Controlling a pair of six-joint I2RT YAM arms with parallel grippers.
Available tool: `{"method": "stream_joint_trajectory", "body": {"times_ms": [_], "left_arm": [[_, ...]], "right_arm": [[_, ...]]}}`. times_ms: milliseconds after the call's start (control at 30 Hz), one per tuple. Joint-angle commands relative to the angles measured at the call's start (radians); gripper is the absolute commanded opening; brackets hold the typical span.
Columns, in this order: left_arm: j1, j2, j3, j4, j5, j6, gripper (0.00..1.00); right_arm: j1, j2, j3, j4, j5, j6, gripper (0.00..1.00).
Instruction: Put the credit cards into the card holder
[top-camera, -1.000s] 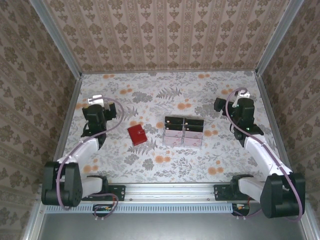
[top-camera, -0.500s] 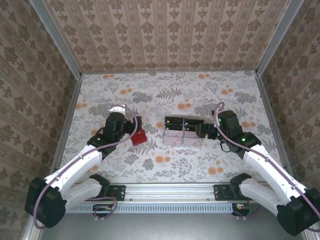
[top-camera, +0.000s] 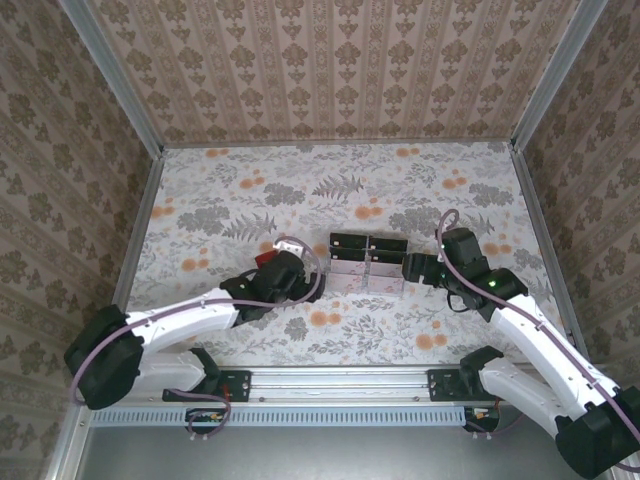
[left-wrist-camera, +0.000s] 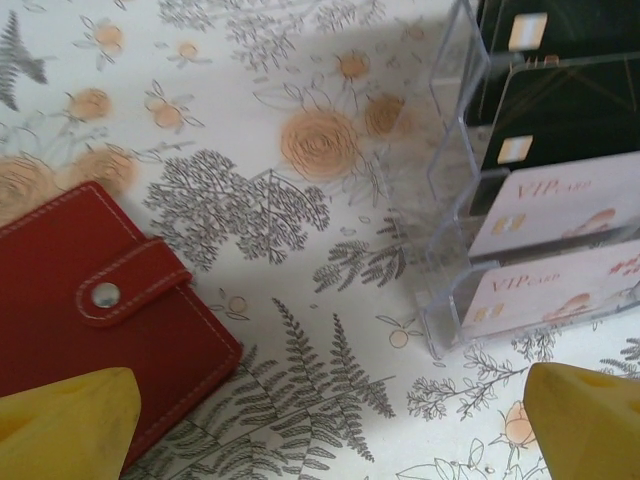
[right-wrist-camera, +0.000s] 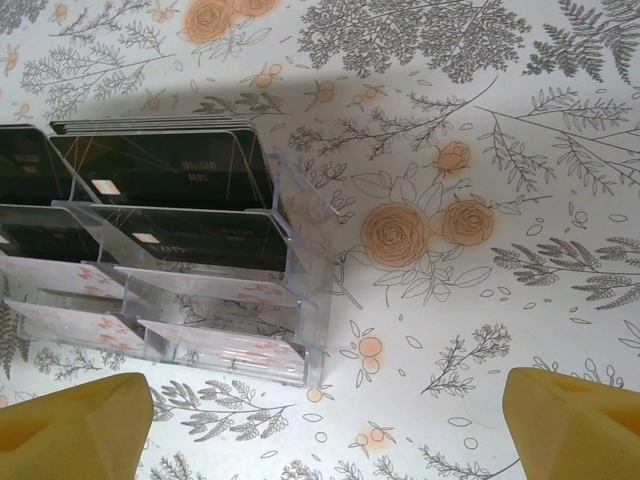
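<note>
Both pincers are released, jaws spread wide. The left pincer (left-wrist-camera: 325, 435) hovers over the bench (left-wrist-camera: 300, 60). The red card holder (left-wrist-camera: 70, 300) lies partly under its left finger, snap strap fastened. The right pincer (right-wrist-camera: 320, 425) hovers just beside the clear tiered tray (right-wrist-camera: 300, 235) holding the credit cards (right-wrist-camera: 165, 170).

Judged step: approach. Unfasten the strap before any insertion. Draw each card upward, clear of the tray dividers. Open bench lies between card holder and tray. The enclosure walls (top-camera: 60, 150) stand well apart.
</note>
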Motion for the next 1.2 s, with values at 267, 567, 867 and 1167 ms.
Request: {"method": "stream_joint_trajectory", "body": {"times_ms": [267, 567, 867, 1167], "left_arm": [[0.009, 0.143, 0.097, 0.081, -0.008, 0.029, 1.00], [0.055, 0.280, 0.202, 0.110, 0.017, 0.083, 1.00], [0.072, 0.486, 0.406, 0.134, 0.072, 0.148, 1.00], [0.073, 0.614, 0.596, 0.145, 0.150, 0.206, 1.00]], "right_arm": [[-0.040, 0.000, -0.019, -0.005, -0.018, 0.020, 0.93], [-0.059, -0.027, -0.029, -0.023, -0.027, 0.019, 0.94], [-0.110, -0.081, -0.013, -0.083, -0.047, 0.004, 0.94], [-0.137, -0.104, 0.021, -0.114, -0.083, 0.015, 0.94]]}}
